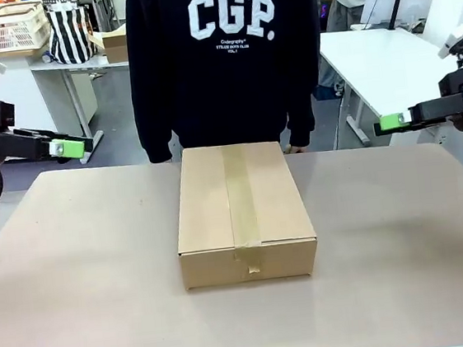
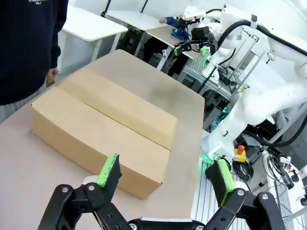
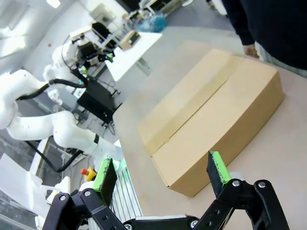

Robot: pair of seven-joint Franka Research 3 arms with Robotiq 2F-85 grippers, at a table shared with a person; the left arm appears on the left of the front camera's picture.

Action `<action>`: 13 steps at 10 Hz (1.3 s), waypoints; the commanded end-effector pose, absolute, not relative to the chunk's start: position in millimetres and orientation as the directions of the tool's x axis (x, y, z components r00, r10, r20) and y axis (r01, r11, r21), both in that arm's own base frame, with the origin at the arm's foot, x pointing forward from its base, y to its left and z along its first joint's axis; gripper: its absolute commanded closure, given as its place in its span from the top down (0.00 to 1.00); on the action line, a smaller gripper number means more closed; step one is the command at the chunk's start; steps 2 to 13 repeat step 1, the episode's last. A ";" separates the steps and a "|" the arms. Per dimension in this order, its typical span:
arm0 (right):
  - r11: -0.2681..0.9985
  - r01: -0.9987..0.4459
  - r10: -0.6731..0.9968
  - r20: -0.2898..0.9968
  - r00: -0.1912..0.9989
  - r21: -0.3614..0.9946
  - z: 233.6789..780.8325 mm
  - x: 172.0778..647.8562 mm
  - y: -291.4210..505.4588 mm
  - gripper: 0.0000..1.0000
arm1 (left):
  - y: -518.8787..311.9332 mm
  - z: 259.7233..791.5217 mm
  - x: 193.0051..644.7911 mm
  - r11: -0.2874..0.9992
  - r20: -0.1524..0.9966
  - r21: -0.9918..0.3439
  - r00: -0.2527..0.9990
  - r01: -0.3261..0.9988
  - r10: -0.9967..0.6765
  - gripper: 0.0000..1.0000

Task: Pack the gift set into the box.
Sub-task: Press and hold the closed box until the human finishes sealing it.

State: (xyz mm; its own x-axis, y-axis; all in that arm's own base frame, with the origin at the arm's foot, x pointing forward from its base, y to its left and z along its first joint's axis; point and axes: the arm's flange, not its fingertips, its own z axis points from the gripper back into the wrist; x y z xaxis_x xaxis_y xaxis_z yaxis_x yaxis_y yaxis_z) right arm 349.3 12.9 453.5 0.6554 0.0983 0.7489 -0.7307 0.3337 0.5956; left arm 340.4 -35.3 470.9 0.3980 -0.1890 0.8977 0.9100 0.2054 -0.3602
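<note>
- Brown cardboard, one box (image 1: 244, 213), sits closed at mid-table (image 1: 84, 272) between our two grippers, one tape strip (image 1: 241, 197) along its lid.
- Our left gripper (image 1: 70, 146) hangs left of the box, our right gripper (image 1: 389, 122) right of it; both gape, empty.
- Beyond the box stands one person (image 1: 223, 58); the wrist views show one hand (image 2: 51, 76) at its far edge, state unclear.
</note>
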 end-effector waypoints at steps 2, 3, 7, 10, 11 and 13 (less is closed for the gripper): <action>0.327 -0.718 0.081 0.739 0.669 0.614 454.9 348.4 12.4 1.00 | -32.8 469.7 339.9 0.205 0.897 -0.374 0.409 0.904 -0.168 1.00; 0.327 -0.718 0.081 0.739 0.669 0.614 454.9 348.4 12.4 1.00 | -32.8 469.7 339.9 0.205 0.897 -0.374 0.409 0.904 -0.168 1.00; 0.327 -0.718 0.081 0.739 0.669 0.614 454.9 348.4 12.4 1.00 | -32.8 469.7 339.9 0.205 0.897 -0.374 0.409 0.904 -0.168 1.00; 0.327 -0.718 0.081 0.739 0.669 0.614 454.9 348.4 12.4 1.00 | -32.8 469.7 339.9 0.205 0.897 -0.374 0.409 0.904 -0.168 1.00; 0.327 -0.718 0.081 0.739 0.669 0.614 454.9 348.4 12.4 1.00 | -32.8 469.7 339.9 0.205 0.897 -0.374 0.409 0.904 -0.168 1.00; 0.327 -0.718 0.081 0.739 0.669 0.614 454.9 348.4 12.4 1.00 | -32.8 469.7 339.9 0.205 0.897 -0.374 0.409 0.904 -0.168 1.00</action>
